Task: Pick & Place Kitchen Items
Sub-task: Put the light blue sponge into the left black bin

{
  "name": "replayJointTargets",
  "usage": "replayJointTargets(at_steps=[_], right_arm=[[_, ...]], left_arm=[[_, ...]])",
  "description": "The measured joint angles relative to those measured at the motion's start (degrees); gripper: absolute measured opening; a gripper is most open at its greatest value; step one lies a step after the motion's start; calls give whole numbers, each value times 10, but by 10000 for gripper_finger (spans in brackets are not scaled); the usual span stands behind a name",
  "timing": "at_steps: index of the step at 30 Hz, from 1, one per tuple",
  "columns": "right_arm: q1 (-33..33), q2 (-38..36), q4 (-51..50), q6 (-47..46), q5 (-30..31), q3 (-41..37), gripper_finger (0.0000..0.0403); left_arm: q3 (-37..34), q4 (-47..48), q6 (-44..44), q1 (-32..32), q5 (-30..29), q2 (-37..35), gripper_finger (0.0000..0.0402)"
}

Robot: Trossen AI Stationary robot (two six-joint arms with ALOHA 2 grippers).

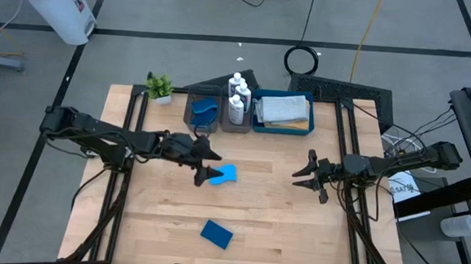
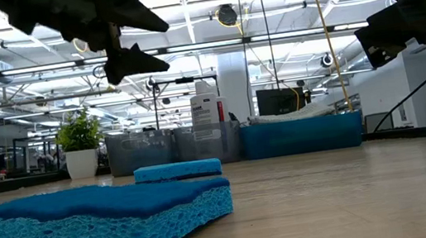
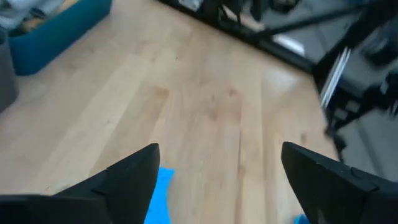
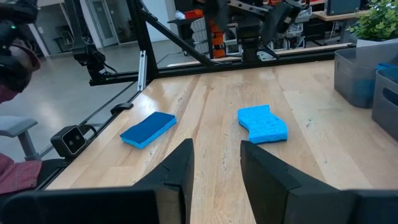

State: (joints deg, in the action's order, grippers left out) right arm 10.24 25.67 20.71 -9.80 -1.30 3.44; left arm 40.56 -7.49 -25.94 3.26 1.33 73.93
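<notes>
While left tool (image 1: 210, 165) hangs spread open, light-blue sponge (image 1: 225, 174) just beneath

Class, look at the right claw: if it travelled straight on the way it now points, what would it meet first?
Probably the light-blue sponge, which lies on the table almost dead ahead of the right claw. Its height above the wood is unclear, so it might pass over.

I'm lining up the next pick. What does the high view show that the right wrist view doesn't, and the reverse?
Only the high view: the white bottles with blue labels in a grey tray, folded cloths in the blue rectangular tray, and both arms whole. Only the right wrist view: a person's sleeve beyond the table. Both share the light-blue wavy sponge under the open left gripper, the dark-blue rectangular sponge, and the right gripper.
</notes>
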Motion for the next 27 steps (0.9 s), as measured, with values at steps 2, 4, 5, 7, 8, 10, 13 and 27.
replayJointTargets(at_steps=[2,4,5,7,8,10,13,27], right_arm=[[0,0,0,0,0,0,100],[0,0,0,0,0,0,100],[0,0,0,0,0,0,100],[0,0,0,0,0,0,100],[0,0,0,0,0,0,100],[0,0,0,0,0,0,100],[0,0,0,0,0,0,100],[0,10,2,0,14,0,100]], left_arm=[[15,38,30,13,-19,0,347],[18,62,59,26,-52,0,348],[18,72,71,32,-69,0,348],[18,89,84,41,-101,0,349],[18,98,89,45,-111,0,349],[18,112,92,48,-123,3,349],[18,113,92,50,-130,19,349],[18,74,94,26,-146,156,349]])
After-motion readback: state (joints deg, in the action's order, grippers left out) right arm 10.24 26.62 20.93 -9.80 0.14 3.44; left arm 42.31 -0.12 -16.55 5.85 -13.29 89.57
